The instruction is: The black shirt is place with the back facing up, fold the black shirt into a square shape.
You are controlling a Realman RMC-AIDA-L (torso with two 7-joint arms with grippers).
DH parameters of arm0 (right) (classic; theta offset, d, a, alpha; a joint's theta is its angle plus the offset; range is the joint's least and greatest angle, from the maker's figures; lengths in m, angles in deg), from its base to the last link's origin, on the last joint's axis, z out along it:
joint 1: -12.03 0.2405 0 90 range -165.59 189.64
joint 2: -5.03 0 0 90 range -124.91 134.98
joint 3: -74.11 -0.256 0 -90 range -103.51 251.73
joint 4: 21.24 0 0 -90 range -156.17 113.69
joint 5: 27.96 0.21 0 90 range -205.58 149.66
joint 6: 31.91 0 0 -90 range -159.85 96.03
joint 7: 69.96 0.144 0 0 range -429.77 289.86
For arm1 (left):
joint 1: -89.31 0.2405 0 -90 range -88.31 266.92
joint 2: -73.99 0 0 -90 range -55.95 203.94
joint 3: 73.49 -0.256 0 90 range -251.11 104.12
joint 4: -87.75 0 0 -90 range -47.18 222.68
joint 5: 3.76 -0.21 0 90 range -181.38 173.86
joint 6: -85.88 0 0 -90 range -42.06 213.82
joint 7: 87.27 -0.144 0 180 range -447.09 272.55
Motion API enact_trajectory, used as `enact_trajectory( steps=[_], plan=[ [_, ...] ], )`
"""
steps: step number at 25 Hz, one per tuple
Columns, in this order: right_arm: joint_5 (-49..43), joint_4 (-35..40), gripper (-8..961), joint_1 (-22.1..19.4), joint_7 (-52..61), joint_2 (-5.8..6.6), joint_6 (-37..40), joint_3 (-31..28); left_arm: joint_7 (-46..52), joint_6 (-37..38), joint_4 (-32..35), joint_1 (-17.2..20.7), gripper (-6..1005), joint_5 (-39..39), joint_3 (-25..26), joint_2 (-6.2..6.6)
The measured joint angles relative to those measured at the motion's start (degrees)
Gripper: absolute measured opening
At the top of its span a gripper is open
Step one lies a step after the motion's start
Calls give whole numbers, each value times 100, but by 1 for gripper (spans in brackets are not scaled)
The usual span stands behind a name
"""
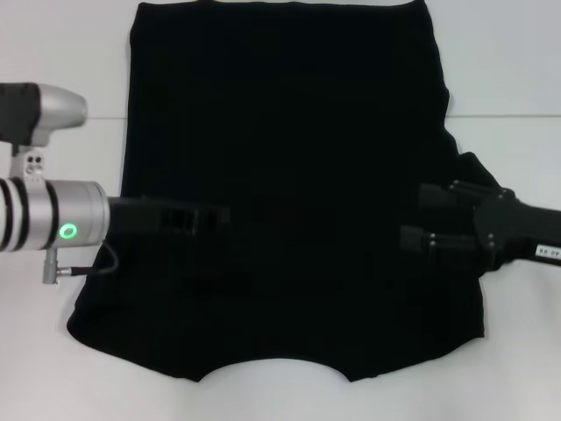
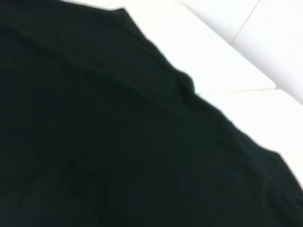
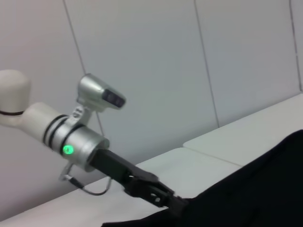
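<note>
The black shirt (image 1: 280,132) lies flat on the white table, with its curved neckline at the near edge and its hem at the far edge. It has a roughly rectangular outline, with a bump of cloth at its right side (image 1: 469,167). My left gripper (image 1: 210,219) reaches in from the left, low over the shirt's left middle. It also shows in the right wrist view (image 3: 163,197) at the cloth's edge. My right gripper (image 1: 414,217) reaches in from the right over the shirt's right edge, with its two fingers spread apart. The left wrist view is mostly filled by the shirt (image 2: 118,142).
The white table (image 1: 517,70) shows on both sides of the shirt, with a seam line across it (image 1: 508,116). A pale panelled wall (image 3: 189,71) stands behind the table. The left arm's silver wrist with a green light (image 1: 66,230) is at the left.
</note>
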Motion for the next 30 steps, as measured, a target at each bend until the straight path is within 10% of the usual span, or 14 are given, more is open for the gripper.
enact_trajectory(
  steps=[4, 9, 16, 23, 30],
  plan=[
    [6, 100, 841, 37, 499, 134, -172, -125, -380, 701, 85, 197, 85, 776, 1, 71],
    [-50, 205, 839, 61, 2180, 531, -761, -120, -2342, 2494, -510, 493, 298, 2310, 31, 85],
    [-705, 277, 836, 127, 4046, 1044, -1317, -38, -4161, 3187, -1142, 627, 643, 2569, -28, 30],
    [-2323, 605, 832, 443, 5151, 1086, -1559, -23, -5028, 3190, -1130, 651, 928, 2146, -449, -13],
    [-3466, 538, 829, 803, 5667, 979, -1818, 92, -5683, 3006, -1126, 622, 933, 1841, -567, -14]
  ],
)
